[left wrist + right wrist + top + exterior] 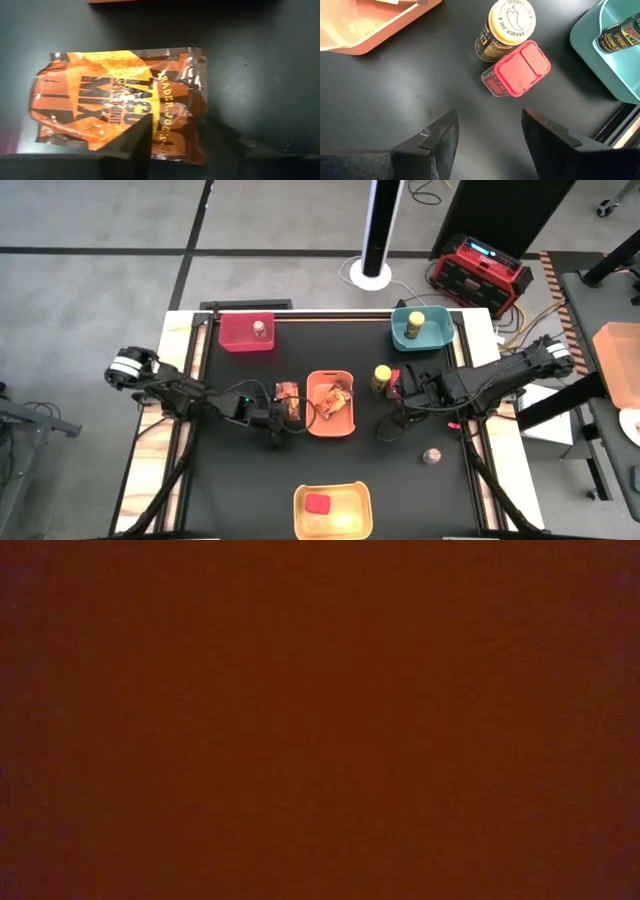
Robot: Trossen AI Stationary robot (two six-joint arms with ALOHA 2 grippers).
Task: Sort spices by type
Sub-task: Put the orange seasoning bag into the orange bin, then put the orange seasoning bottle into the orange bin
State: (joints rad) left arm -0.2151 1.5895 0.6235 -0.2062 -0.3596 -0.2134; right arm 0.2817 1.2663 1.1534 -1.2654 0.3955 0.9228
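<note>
A flat orange printed packet [120, 105] lies on the black table, just left of the orange bin [331, 420]. My left gripper [180, 150] is open over the packet's near edge, one finger [131, 145] in front of it. My right gripper [490, 135] is open above the table. It is a little short of a yellow-lidded jar [506, 30] and a red cube box [517, 67], which stand side by side. A tiny silver-lidded jar [432, 455] stands alone nearer the front. The low view shows only a dark reddish field. My left gripper comes at the packet from above, with one finger over the packet's long near edge [150, 131] and the other beside its corner. I cannot tell whether either finger touches it. The packet lies flat on the table.
The red bin [232, 338] at the far left holds a small jar. The teal bin [403, 338] at the far right holds a yellow-lidded jar. Another packet lies in the orange bin, and the yellow bin [352, 518] at the front holds a red box.
</note>
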